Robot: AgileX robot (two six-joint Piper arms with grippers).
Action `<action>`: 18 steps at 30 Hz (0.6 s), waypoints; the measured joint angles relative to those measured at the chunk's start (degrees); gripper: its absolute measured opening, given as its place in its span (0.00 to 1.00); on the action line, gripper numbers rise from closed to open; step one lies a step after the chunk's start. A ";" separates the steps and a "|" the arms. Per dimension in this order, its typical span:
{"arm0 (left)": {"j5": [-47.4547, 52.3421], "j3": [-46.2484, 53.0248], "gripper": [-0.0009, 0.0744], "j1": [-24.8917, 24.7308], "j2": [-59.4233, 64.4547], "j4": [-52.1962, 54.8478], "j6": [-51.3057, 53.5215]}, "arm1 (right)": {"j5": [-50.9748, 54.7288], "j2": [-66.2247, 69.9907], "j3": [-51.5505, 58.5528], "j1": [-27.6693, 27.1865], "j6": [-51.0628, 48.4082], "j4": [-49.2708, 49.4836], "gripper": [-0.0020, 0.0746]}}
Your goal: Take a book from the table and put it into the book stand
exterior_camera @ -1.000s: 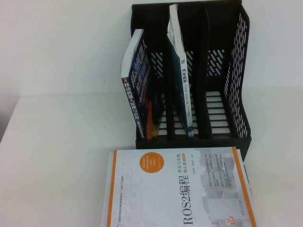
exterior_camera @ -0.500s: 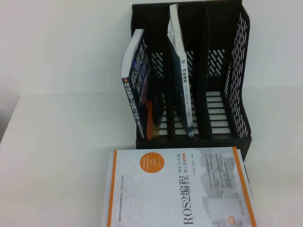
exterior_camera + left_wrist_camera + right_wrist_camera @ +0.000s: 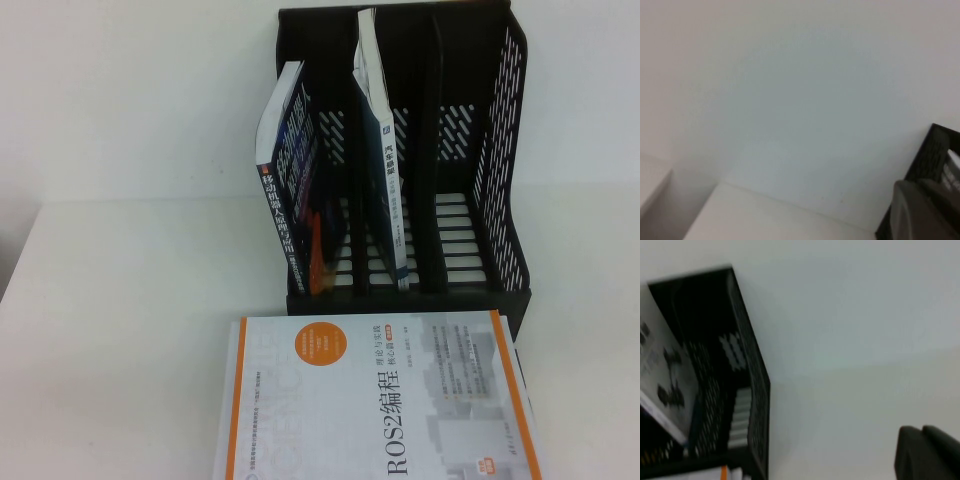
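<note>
High view — white, orange-trimmed book (image 3: pixel 380 400) flat.

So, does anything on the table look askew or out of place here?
The dark-covered book in the black stand's left slot leans hard left, and the white book in the middle slot tilts too. Neither claw shows clearly.

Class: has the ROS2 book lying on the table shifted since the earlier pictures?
No. The ROS2 book keeps its spot before the black book stand; neither claw appears in the high view.

Book stand's (image 3: pixel 505 150) right slot free; 2 books (image 3: pixel 290 180) (image 3: pixel 385 150) across the others.
</note>
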 joint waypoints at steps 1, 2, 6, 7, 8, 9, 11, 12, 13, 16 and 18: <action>0.31 -0.18 0.01 0.00 0.09 -1.13 -0.30 | 1.40 2.45 -0.87 0.00 0.00 0.64 0.02; 0.31 -0.33 0.01 0.00 0.26 -2.15 -0.41 | 2.69 4.90 -1.54 0.00 0.00 1.69 0.02; -0.22 -0.54 0.01 0.00 0.24 -4.47 -0.66 | 8.09 13.78 -2.29 0.00 -2.08 9.81 0.02; -0.72 -0.54 0.01 0.00 0.24 -4.57 -0.66 | 9.70 16.04 -2.29 0.00 -4.18 12.97 0.02; -1.00 -0.54 0.01 0.00 0.24 -4.86 -0.80 | 11.24 18.24 -2.29 0.00 -6.89 16.42 0.02; -1.41 -0.54 0.01 0.00 0.24 -4.86 -0.79 | 12.28 19.97 -2.29 0.00 -9.46 19.36 0.02; -1.76 -0.54 0.01 0.00 0.24 -5.01 -0.66 | 14.86 24.27 -2.29 0.00 -17.00 27.01 0.02; -1.76 -0.54 0.01 0.00 0.30 -5.01 -0.33 | 15.97 26.47 -2.29 0.00 -20.92 30.84 0.02; -1.29 -0.54 0.01 0.00 0.55 -5.01 -0.21 | 16.85 28.69 -2.29 0.00 -24.65 33.85 0.02; 3.62 -0.80 0.01 0.00 2.70 -5.36 0.03 | 18.46 35.05 -2.29 0.00 -33.67 44.36 0.02; 9.23 -2.01 0.01 0.00 5.08 -5.96 0.03 | 18.60 39.53 -2.32 0.00 -39.39 50.35 0.02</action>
